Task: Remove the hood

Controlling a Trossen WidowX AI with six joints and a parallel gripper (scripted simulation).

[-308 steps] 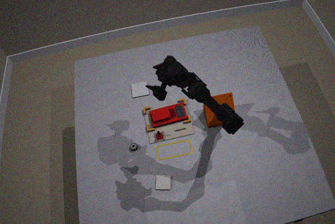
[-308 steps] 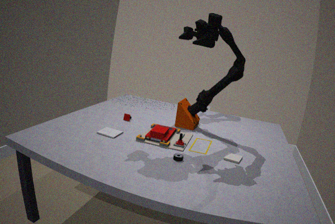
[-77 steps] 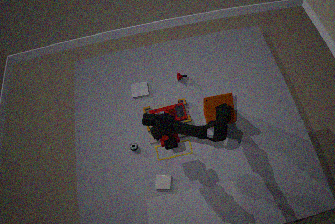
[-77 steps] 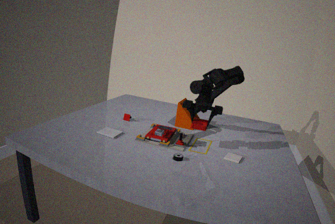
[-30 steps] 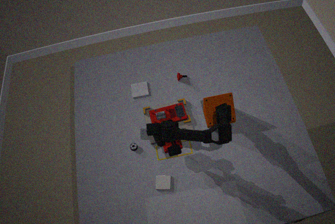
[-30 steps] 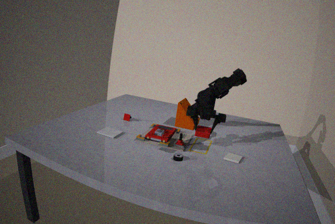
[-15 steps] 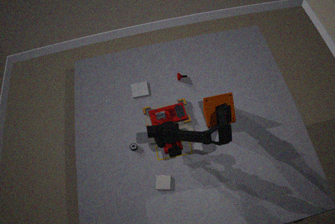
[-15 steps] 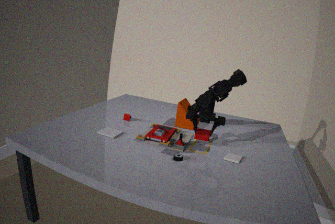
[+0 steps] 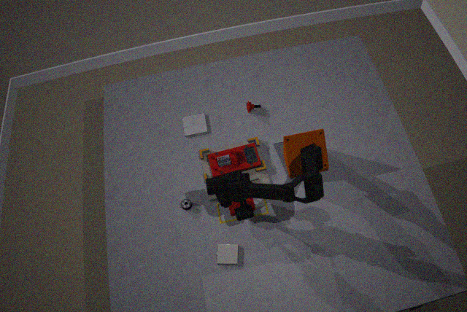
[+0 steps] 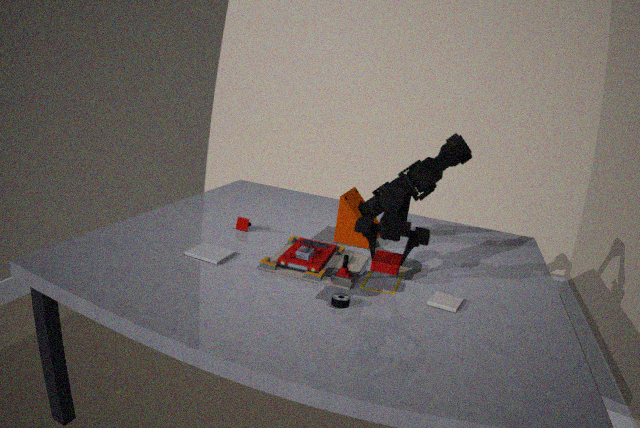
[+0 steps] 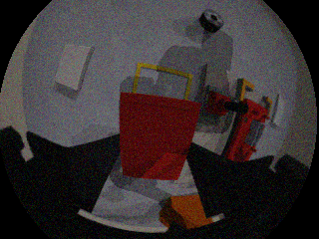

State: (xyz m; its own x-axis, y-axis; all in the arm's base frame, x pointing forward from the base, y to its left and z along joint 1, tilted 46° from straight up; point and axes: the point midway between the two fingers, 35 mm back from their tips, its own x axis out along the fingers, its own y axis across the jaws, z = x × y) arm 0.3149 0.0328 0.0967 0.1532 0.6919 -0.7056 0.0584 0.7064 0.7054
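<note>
The toy car [image 9: 241,157] [image 10: 323,254] [image 11: 240,135] is a low red body without its hood, between yellow corner brackets. The hood, a red plate [image 10: 386,263] [image 11: 157,117], is held between the fingers of my gripper [image 10: 387,259] [image 11: 155,141], which is shut on it. The marked area, a thin yellow outline [image 9: 228,221] [image 10: 378,290] [image 11: 164,70], lies beside the car. In the exterior view the hood covers the outline's back part, and it appears a little above the table; the exact height is hard to tell. The arm hides part of the outline in the top view.
An orange block [image 9: 295,146] [image 10: 346,221] [image 11: 188,210] stands behind. A red piece with a black stem [image 10: 343,273] [image 11: 217,103] stands between car and outline. A wheel [image 9: 186,203] [image 10: 340,300] lies in front. White plates [image 9: 195,125] [image 9: 227,254] and another red piece [image 9: 249,106] [image 10: 242,224] lie around.
</note>
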